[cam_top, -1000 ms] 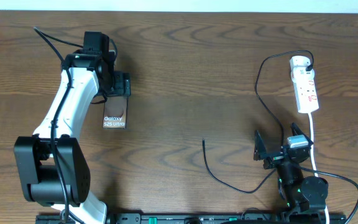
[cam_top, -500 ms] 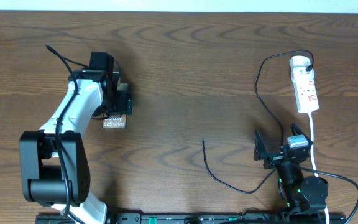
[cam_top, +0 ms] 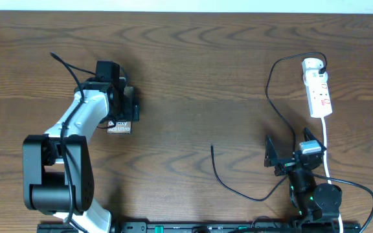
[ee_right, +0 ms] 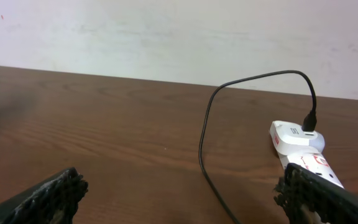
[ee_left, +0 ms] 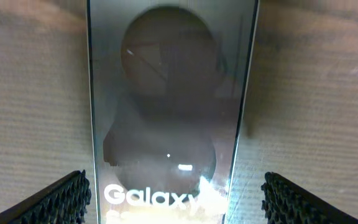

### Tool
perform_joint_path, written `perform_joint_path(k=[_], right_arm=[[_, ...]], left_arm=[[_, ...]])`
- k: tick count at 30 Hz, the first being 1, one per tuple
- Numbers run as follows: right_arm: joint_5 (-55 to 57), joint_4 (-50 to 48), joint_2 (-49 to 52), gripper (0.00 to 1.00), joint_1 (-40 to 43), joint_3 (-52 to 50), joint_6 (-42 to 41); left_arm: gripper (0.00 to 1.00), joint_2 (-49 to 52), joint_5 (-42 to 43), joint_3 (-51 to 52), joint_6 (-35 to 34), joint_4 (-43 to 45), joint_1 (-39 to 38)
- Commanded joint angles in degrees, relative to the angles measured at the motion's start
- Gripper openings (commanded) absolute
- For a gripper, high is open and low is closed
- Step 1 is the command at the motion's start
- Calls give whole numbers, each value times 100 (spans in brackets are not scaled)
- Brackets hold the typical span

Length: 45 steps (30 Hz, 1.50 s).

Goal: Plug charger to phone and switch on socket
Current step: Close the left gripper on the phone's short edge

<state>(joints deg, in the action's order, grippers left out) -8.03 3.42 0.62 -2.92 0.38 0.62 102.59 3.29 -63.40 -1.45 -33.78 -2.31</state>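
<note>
Left hand (ee_left: 176,196) released, spread wide over phone (ee_left: 169,93); phone centred inside gap, no contact.

The white-and-black left arm (cam_top: 76,123) rises from its black base by the near left corner of the brown wooden table (cam_top: 193,71). It stretches toward the far edge, with the wrist bent so that the black two-finger left gripper (cam_top: 125,107) points down at the surface, jaws spread wide. The short black right arm (cam_top: 309,194) sits folded low at the near edge, toward the right corner. Its black right gripper (cam_top: 291,150) faces the far edge, roughly level, with its ribbed fingers (ee_right: 51,196) wide apart.
</note>
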Motion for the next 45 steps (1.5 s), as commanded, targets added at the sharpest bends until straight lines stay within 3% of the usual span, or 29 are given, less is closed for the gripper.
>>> perform_joint_path(k=[1, 12, 38, 45], right_arm=[[17, 28, -28, 99, -50, -7, -35], [17, 28, -28, 99, -50, -7, -35], [17, 28, -28, 99, -50, -7, -35], [17, 28, -28, 99, -50, -7, -35]], left_arm=[[89, 70, 31, 7, 42, 136, 9], [93, 955, 33, -164, 127, 417, 9], [92, 962, 35, -188, 166, 431, 9], [79, 962, 76, -188, 166, 428, 9]])
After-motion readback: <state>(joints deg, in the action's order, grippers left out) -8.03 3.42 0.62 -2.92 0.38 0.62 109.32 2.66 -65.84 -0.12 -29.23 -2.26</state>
